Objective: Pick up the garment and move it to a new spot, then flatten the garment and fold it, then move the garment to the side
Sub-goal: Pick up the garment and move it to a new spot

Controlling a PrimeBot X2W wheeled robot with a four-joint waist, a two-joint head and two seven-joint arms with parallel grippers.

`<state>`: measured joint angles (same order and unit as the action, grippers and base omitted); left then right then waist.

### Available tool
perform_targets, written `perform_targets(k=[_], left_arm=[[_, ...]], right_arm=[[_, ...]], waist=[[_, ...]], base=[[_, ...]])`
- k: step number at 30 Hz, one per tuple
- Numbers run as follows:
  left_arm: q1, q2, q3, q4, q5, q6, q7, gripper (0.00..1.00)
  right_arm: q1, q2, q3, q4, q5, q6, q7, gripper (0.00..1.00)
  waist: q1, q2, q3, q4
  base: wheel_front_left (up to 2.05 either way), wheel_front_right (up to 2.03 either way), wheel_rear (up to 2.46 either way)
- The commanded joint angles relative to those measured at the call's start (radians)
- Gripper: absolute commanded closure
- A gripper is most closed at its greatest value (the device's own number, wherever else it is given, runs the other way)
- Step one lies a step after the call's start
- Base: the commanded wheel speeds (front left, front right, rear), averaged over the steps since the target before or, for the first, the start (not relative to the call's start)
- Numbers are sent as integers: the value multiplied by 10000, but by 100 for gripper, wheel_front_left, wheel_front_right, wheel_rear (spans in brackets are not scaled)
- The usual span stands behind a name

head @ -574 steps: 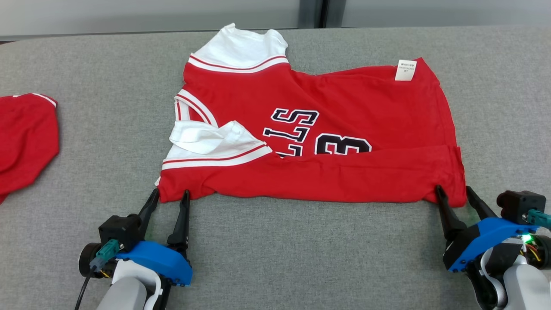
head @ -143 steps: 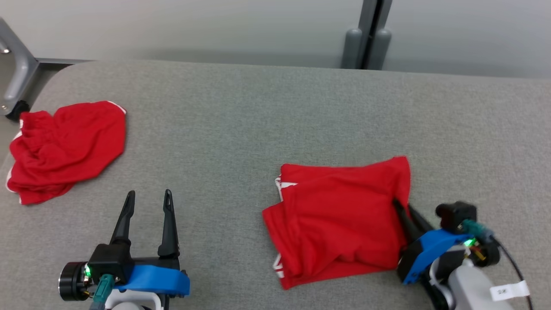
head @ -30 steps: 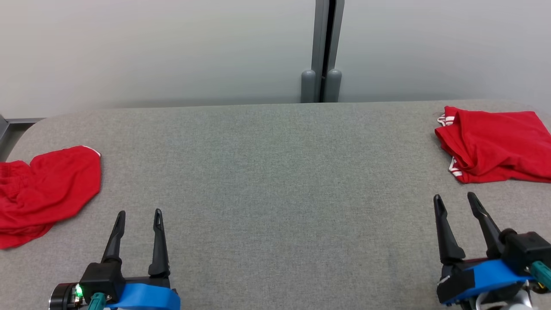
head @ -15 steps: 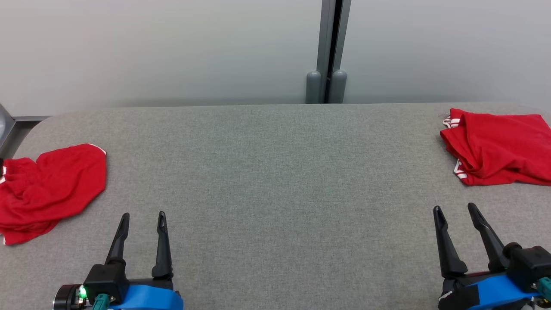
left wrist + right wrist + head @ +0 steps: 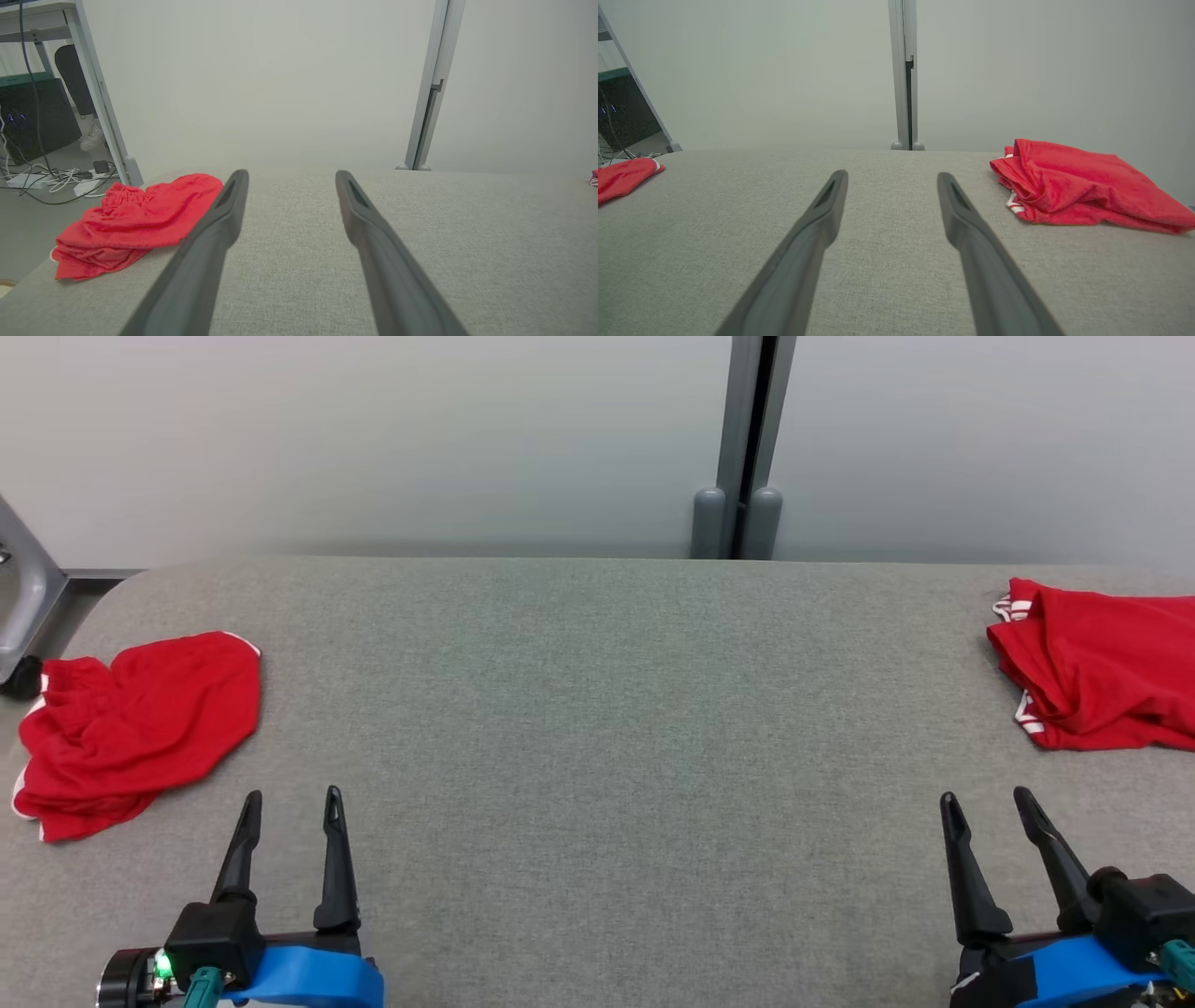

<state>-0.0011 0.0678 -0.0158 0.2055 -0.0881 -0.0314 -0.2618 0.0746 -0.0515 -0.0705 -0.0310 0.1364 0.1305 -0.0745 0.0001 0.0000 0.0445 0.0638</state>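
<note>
Grey table (image 5: 597,709) bears folded garment (image 5: 1102,672) far right.

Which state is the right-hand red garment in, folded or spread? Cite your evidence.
Folded: the garment lies as a compact bundle, with layers stacked along one edge.

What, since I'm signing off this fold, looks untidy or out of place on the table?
The folded red garment at the right lies uneven, white trim poking out. A crumpled red garment sits bunched at the left edge of the table. Nothing else stands out.
</note>
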Motion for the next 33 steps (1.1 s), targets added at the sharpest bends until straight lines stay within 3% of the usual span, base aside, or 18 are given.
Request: perform_targets(k=[1,22,33], left_arm=[[-131,68,6,-19,-15,51,-45,0],[-139,303,550,-394,-248,397,-45,0],[-123,471,716,-514,-377,477,-45,0]], right_arm=[[-45,16,8,25,18,6,-36,0],[-758,13,309,392,-313,6,50,0],[-890,8,424,537,-485,6,173,0]], waist=[[-1,0,35,78],[-1,0,581,2941],[-1,0,713,3663]], base=[[0,0,0],[0,0,0],[0,0,0]])
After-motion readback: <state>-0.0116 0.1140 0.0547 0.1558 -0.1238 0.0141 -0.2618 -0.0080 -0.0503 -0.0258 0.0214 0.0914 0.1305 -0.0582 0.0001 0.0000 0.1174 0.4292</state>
